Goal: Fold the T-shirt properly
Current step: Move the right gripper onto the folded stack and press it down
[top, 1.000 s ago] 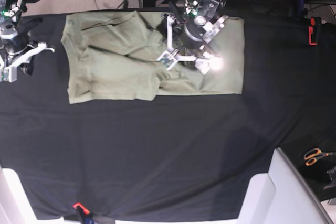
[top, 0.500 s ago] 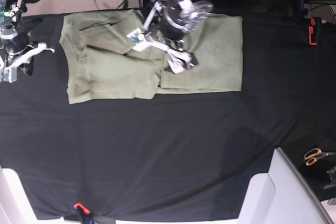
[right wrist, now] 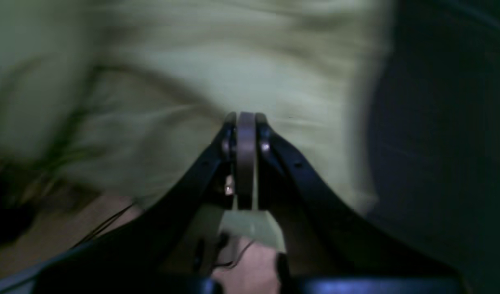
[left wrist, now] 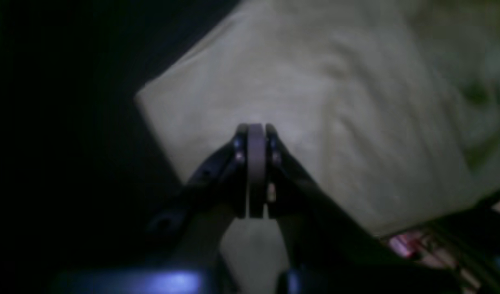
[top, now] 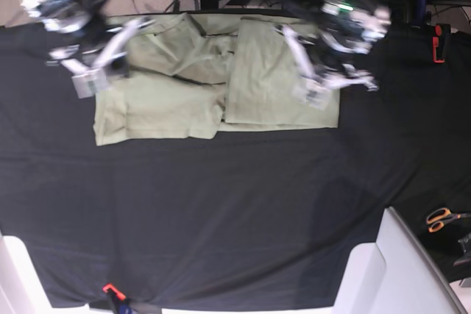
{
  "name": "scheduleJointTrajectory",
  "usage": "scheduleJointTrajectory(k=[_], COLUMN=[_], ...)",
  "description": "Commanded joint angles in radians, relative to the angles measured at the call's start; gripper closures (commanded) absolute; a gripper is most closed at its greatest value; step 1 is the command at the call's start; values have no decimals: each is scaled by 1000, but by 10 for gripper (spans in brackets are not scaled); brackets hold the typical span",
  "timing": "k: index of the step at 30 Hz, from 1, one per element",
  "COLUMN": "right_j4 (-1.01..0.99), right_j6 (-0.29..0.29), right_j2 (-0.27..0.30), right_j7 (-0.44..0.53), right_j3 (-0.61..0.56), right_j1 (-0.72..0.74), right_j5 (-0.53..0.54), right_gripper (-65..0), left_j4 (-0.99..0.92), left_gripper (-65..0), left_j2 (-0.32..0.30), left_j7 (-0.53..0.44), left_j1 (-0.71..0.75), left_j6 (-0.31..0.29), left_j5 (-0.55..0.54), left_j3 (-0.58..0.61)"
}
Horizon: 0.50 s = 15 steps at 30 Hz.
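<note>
Base view, left to right. Right gripper (top: 94, 79), jaws pressed together on nothing, over the shirt's (top: 184, 101) left edge; the rumpled, unflattened sleeve end lies just beyond the jaws. Left gripper (top: 318, 90), jaws likewise pressed together and empty, over the right end, where one panel lies folded inward. Shirt rests on the bench (top: 221, 218). Judged partway: further folds remain.

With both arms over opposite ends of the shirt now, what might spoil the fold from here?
1. Both wrist views show shut jaws above the T-shirt with no cloth between them; if they stay shut, a lift would bring nothing up.
2. Wrinkled, bunched layers lie around the middle; folding over them would likely trap creases.
3. The left gripper sits near the shirt's side edge, so it may catch the black cloth too.
</note>
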Motion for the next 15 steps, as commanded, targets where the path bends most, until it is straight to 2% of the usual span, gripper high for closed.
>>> scheduleJointTrajectory(k=[1,4,7,9,12,15], right_j4=[11,2,-20,-56,-141,-256], right_j6=[-4,-4,-4,-4,-4,-4], right_j2=[9,7,-4,-34,-85,-94], right_j7=[1,-86,-182,-235,-277,-275], right_j3=[-39,-166,-280,-343,-352,-359], right_j1=[11,89,206,282,368,453], right_j5=[1,3,4,12,86,195], right_gripper=[-14,-15,-36,-101,-215,-324], left_j4=[13,9,-28,-88,-198,-283], left_gripper=[0,0,0,0,0,0], left_j2=[-19,-51,-54,-49,-48,-48], left_j7=[-41,-121,-173,-225,-322,-400], left_j1=[29,98,157,189,213,224], left_j6=[3,3,0,-3,-3,-3], left_j5=[-67,-246,-286,-292,-294,-296], left_j3=[-47,-185,-303,-369,-429,-463])
